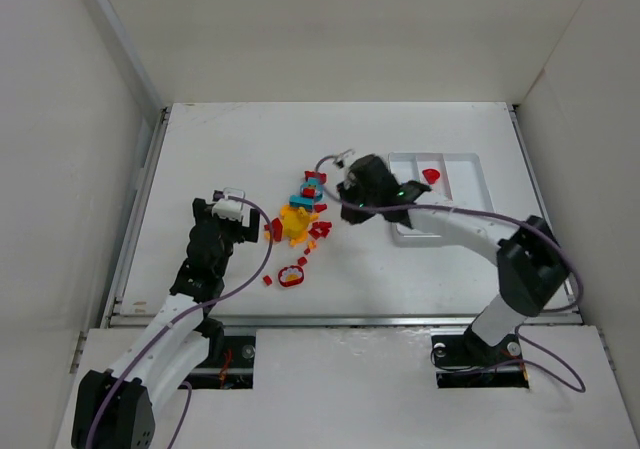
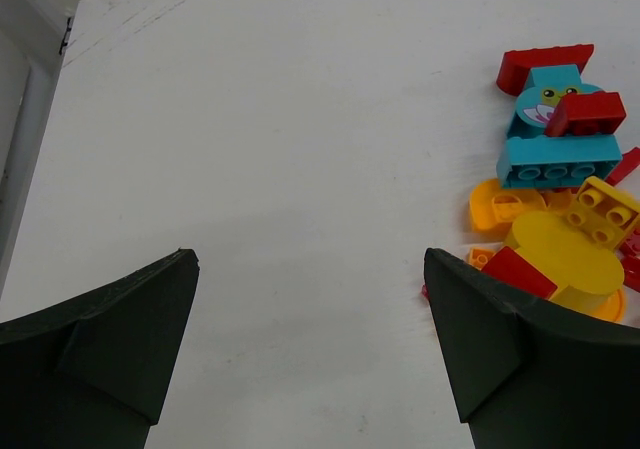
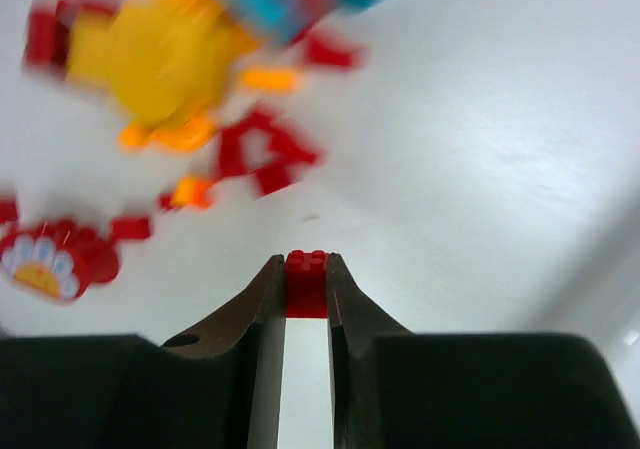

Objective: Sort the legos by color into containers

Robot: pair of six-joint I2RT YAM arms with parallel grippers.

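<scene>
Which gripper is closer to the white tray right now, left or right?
Right. The right gripper, pinching a red brick, sits just beside the white tray; the left gripper is beyond the lego pile, farther away.

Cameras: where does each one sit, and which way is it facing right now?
Top external: fixed above and behind the bases, looking down at the table; left arm, right arm, lego pile and white tray show.
Left wrist: low over the table, looking forward past its open fingers at bare table and the pile's edge.
Right wrist: looking down along its fingers, shut on a red brick; pile blurred beyond.
Shared: all three see the big yellow piece.
</scene>
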